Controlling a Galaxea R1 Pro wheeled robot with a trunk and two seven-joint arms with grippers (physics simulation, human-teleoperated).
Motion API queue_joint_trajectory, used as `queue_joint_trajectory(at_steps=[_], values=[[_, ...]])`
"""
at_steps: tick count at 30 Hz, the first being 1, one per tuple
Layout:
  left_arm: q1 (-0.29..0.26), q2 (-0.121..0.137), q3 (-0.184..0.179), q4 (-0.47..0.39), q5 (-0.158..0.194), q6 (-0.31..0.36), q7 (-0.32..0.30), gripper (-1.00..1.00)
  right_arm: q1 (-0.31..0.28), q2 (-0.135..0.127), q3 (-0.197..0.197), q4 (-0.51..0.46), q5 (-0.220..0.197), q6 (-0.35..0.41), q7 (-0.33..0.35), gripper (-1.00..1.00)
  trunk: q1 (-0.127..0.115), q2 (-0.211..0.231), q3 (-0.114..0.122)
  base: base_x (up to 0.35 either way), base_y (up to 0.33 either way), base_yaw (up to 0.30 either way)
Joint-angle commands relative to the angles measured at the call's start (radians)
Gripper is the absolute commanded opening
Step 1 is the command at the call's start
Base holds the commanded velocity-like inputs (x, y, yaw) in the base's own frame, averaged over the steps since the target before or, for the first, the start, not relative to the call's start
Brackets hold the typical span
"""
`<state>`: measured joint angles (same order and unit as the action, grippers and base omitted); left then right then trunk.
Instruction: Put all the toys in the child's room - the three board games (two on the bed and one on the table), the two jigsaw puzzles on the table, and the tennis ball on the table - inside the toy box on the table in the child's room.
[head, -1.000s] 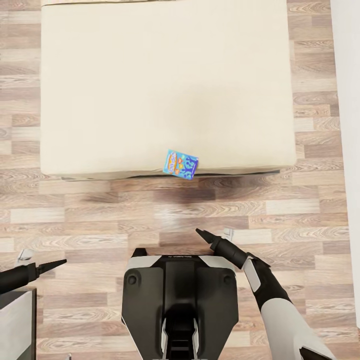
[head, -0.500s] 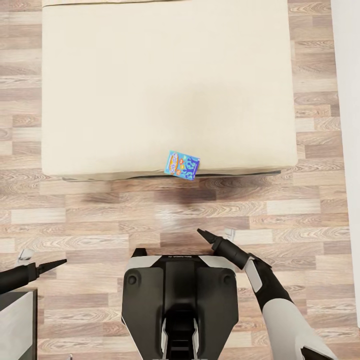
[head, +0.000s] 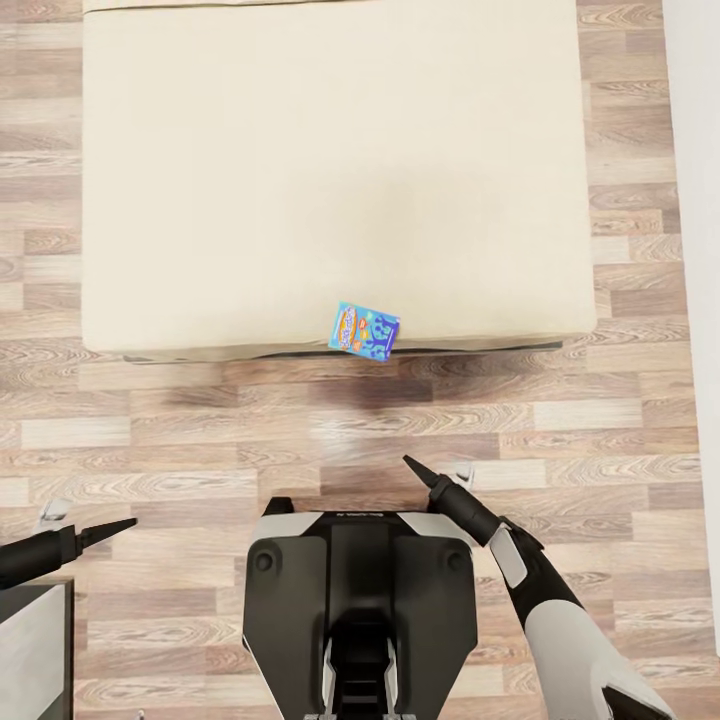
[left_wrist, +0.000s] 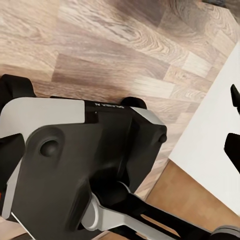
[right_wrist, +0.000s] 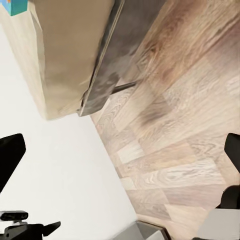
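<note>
Wood plank floor (head: 300, 420) runs under us, with the cream bed (head: 330, 170) ahead in the head view and a white wall (head: 700, 250) along the right side. We see one board game (head: 365, 331), blue and multicoloured, lying flat at the bed's near edge, right by the rim and slightly turned. It sits apart from both hands.

Our right hand (head: 412, 466) hovers over the floor in front of our base (head: 355, 590), pointing up toward the bed, well short of the board game. In the right wrist view its two dark fingertips (right_wrist: 11, 155) stand wide apart with nothing between them, so it is released. That view also catches the bed's side, its dark underside, and a blue corner of the board game (right_wrist: 14, 6).

Our left hand (head: 118, 525) hangs low at the left over the floor, pointing right. In the left wrist view two dark fingertips (left_wrist: 234, 95) show at the edge with a gap between them, nothing held; it looks released. A grey block (head: 30, 650) sits at the bottom left corner of the head view; we cannot tell what it is.
</note>
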<state>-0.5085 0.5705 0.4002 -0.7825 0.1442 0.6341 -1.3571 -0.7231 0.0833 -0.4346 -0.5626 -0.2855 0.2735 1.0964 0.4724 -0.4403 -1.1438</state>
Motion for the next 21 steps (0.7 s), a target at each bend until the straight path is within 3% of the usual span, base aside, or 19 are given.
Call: queue_joint_trajectory(at_steps=[1, 13, 18, 21], values=[[0.000, -0.001, 0.000, 0.000, 0.002, 0.011, -0.003, 1.00, -0.001, 0.001, -0.006, 0.001, -0.003, 0.009, 0.005, 1.00, 0.004, -0.009, -0.004, 0.000, 0.000, 0.000], [0.000, -0.006, 0.000, 0.000, 0.003, 0.016, -0.004, 1.00, 0.001, 0.006, 0.028, 0.001, 0.007, -0.084, -0.003, 1.00, 0.050, -0.093, -0.042, 0.000, 0.000, 0.000], [0.000, -0.006, 0.000, 0.000, 0.003, 0.017, -0.004, 1.00, 0.002, 0.015, 0.027, 0.007, -0.011, -0.112, -0.001, 1.00, 0.070, -0.128, -0.057, 0.000, 0.000, 0.000], [-0.001, -0.006, 0.000, 0.000, 0.003, 0.018, -0.004, 1.00, 0.002, 0.018, 0.015, 0.010, -0.059, -0.117, 0.003, 1.00, 0.081, -0.149, -0.067, 0.000, 0.000, 0.000]])
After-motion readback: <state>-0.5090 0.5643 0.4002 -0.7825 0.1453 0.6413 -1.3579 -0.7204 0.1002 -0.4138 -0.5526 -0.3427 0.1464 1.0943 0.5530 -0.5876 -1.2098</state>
